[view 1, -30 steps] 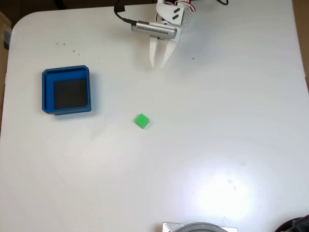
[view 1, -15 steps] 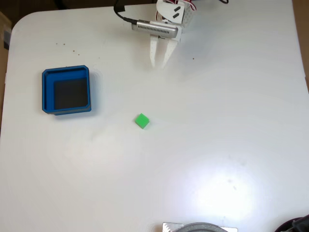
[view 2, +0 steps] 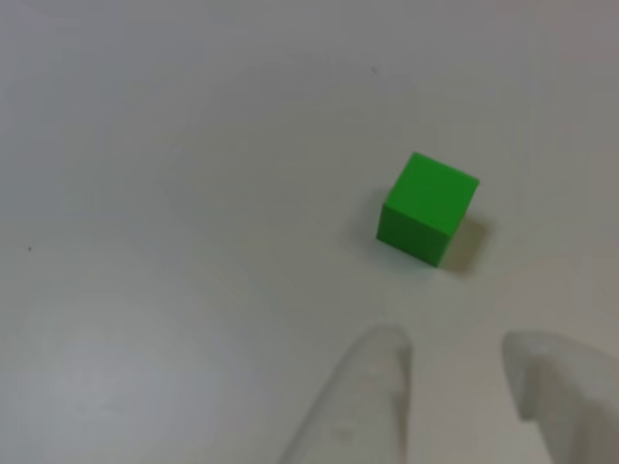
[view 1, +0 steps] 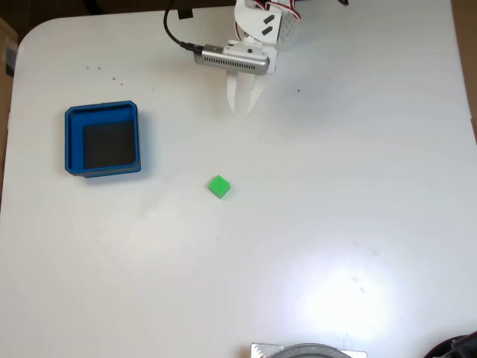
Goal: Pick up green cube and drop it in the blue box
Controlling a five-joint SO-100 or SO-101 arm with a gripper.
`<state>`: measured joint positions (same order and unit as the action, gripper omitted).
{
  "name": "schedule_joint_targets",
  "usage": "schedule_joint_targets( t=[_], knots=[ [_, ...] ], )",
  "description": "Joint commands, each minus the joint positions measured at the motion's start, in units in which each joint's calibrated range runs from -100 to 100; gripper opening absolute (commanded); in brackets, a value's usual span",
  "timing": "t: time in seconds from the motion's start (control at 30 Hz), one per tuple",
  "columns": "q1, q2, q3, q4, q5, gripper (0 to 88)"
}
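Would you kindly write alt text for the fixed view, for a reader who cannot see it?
A small green cube lies alone near the middle of a white table. The empty gripper points toward it from the top edge, jaws slightly apart, and the blue box sits to the left.

This looks like a hobby or lab bench set up for robot trials. A plain white table (view 1: 335,224) with rounded corners carries little: a small 3D-printed-looking white arm (view 1: 264,26) with a black cable (view 1: 179,33) trailing off it, a blue box (view 1: 102,139) and a green cube (view 1: 219,186) as props. Brown flooring or cardboard shows past the table's edges. A metal fitting (view 1: 309,350) sits at the near edge.
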<state>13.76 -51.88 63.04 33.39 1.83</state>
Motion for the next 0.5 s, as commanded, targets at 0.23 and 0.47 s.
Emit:
schedule_joint_targets(
  t=[0.23, 0.47],
  knots=[
    [-0.48, 17.43, -22.65, -0.90, -0.10, 2.6],
    [-0.02, 29.30, -33.15, 1.87, -0.10, 2.6]
  ],
)
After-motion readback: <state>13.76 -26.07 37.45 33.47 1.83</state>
